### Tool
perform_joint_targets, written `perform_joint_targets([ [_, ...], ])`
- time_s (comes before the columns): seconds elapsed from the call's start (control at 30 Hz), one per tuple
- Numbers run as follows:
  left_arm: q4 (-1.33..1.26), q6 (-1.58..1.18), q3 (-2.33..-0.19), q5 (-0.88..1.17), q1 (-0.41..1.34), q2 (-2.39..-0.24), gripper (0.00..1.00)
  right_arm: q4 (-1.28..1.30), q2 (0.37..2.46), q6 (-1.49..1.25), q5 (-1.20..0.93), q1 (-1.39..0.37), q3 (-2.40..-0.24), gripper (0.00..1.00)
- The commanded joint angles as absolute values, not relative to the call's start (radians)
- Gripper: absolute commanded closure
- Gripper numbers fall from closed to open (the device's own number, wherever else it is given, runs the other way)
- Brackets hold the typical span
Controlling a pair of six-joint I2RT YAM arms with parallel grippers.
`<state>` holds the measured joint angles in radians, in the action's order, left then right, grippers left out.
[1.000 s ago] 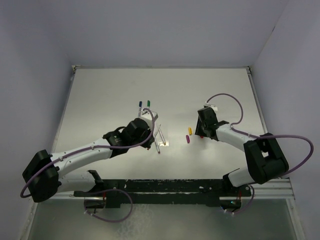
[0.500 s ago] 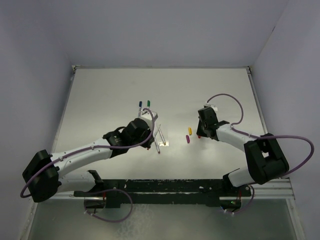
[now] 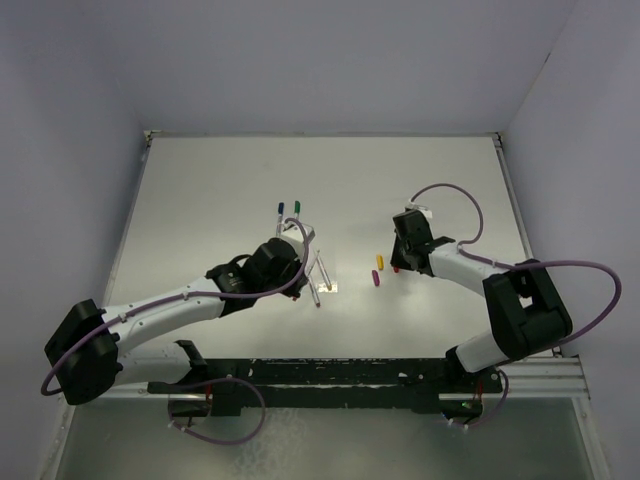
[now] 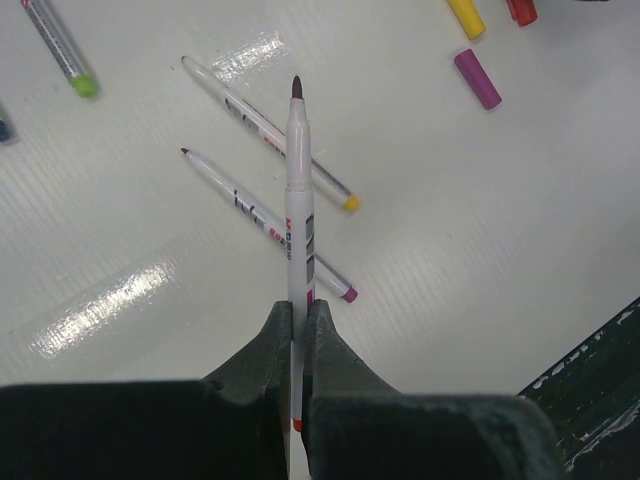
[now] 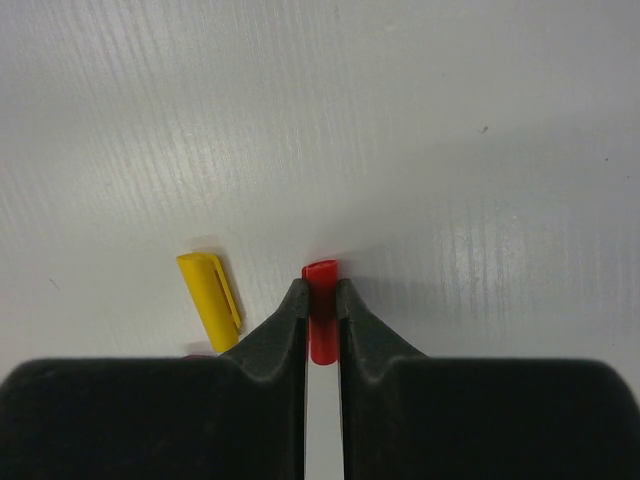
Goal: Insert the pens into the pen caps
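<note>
Red cap [image 5: 321,285] beside yellow cap [image 5: 210,300], pen [image 4: 298,180] uncapped

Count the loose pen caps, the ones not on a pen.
3. Red cap pinched in the right gripper's jaws; yellow cap lying loose beside it; magenta cap lying next to the yellow one. No other loose caps visible.

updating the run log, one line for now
left fingers: shut on thin white plastic pen | right fingers: shut on stubby red plastic cap

Five pens [image 4: 297,150] are in view in all. Three separate caps show: one yellow cap [image 5: 210,298], one red cap [image 5: 321,290], one magenta cap [image 4: 477,78].
</note>
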<state>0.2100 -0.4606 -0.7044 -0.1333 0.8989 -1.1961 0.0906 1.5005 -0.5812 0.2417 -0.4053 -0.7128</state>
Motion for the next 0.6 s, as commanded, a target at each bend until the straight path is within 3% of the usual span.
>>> perform_joint_targets([
  [0.0,0.179,-0.465,-0.706,-0.146,0.900,-1.165,1.00,0.187,1.533,-0.571,0.228,-0.409,-0.695,0.87],
  [0.2,0.181,-0.452,-0.722,-0.145,0.900,-1.181,1.00,0.192,1.550,-0.556,0.220,-0.412,-0.708,0.83],
  [0.27,0.180,-0.448,-0.726,-0.141,0.900,-1.187,1.00,0.192,1.551,-0.555,0.231,-0.412,-0.710,0.99],
  [0.57,0.143,-0.434,-0.722,-0.119,0.900,-1.194,1.00,0.128,1.411,-0.560,0.259,-0.411,-0.712,1.00],
])
